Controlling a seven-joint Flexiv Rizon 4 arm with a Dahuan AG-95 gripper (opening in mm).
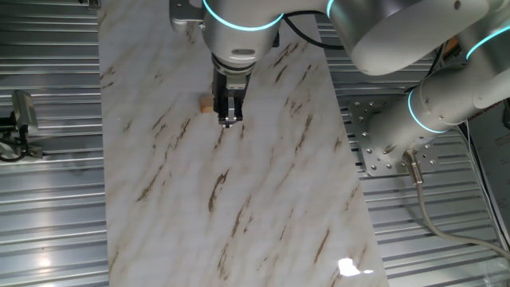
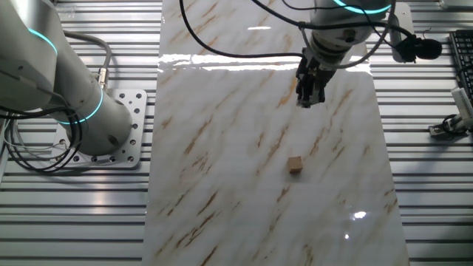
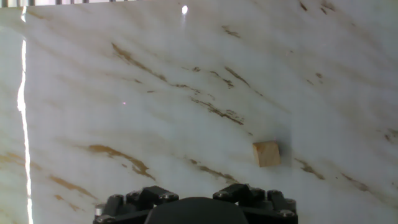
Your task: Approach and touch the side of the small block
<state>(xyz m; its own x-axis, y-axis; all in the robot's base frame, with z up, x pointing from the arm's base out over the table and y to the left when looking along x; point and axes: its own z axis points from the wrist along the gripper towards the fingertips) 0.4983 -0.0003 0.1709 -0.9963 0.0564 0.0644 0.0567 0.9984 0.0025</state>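
The small block [image 2: 295, 165] lies flat on the marble-patterned desk [image 2: 222, 185], untouched and free on all sides.

One fixed view: your gripper [image 1: 229, 119] points down at the desk, and the small block [image 1: 206, 103] peeks out just beside the fingers [image 1: 224, 108], partly masked by them. From here you might read block and fingers as almost touching.

The other fixed view: this angle corrects that reading. The gripper [image 2: 307, 100] hangs above the desk with the block well apart from it, nearer the camera, with bare marble between them. The fingers are about half open, with nothing between them.

Hand view: only here do you see the block [image 3: 267, 154] from above, right of centre, with its soft shadow. The fingertips themselves are at the bottom edge of the frame.
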